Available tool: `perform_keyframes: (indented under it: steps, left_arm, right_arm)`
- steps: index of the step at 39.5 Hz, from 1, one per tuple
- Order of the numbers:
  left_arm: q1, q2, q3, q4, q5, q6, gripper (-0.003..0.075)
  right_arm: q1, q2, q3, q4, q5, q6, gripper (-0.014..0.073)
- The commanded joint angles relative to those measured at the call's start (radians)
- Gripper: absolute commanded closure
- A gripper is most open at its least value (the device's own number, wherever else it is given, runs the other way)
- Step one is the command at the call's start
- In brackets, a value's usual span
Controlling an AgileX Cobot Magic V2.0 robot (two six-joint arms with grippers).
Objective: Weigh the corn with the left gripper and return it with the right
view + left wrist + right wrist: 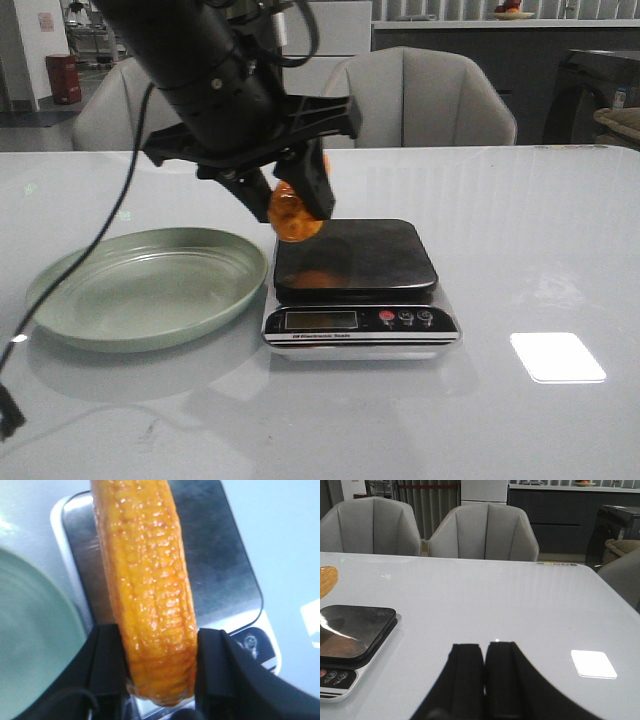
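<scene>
My left gripper (pixel 292 205) is shut on the orange-yellow corn (pixel 296 216) and holds it just above the left edge of the black scale platform (pixel 355 258). In the left wrist view the corn (pixel 150 590) fills the gap between the two black fingers (pixel 107 665), with the scale's platform (pixel 220 565) beneath it. My right gripper (pixel 484 652) is shut and empty, high over the table to the right of the scale (pixel 350 635). It does not show in the front view. An end of the corn (pixel 327 578) shows at the edge of the right wrist view.
A green plate (pixel 140 285) lies empty on the table left of the scale; its rim (pixel 35 630) shows in the left wrist view. The scale's display and buttons (pixel 360 320) face the front edge. Grey chairs (pixel 430 95) stand behind the table.
</scene>
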Motion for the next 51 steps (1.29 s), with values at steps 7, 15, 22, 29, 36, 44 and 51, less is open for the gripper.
perform_keyframes:
  steps: [7, 15, 22, 29, 36, 44, 51]
  left_arm:
    - [-0.052, 0.036, -0.105, -0.074, -0.039, -0.009, 0.0594]
    - [-0.060, 0.072, -0.109, -0.094, -0.031, -0.009, 0.0386]
    - [-0.060, 0.078, -0.109, -0.097, -0.025, -0.009, 0.0209]
    - [-0.060, 0.018, -0.109, -0.070, -0.017, 0.000, 0.0221]
    - [-0.060, -0.091, -0.066, -0.034, -0.014, 0.001, 0.0267]
    - [-0.060, -0.279, 0.092, 0.015, -0.047, 0.001, 0.0293]
    - [-0.060, -0.460, 0.257, 0.015, -0.094, 0.053, 0.0293]
  right_arm:
    - [-0.004, -0.020, 0.011, -0.010, -0.077, -0.008, 0.0447]
    - [-0.004, -0.020, 0.011, -0.010, -0.077, -0.008, 0.0447]
    - [-0.004, -0.020, 0.011, -0.010, -0.077, -0.008, 0.0447]
    - [-0.004, -0.020, 0.011, -0.010, -0.077, -0.008, 0.0447]
    - [-0.004, -0.020, 0.011, -0.010, -0.077, -0.008, 0.0447]
    - [-0.004, -0.020, 0.011, -0.010, -0.077, -0.008, 0.0447]
    - [-0.004, -0.020, 0.011, -0.010, -0.077, -0.008, 0.0447]
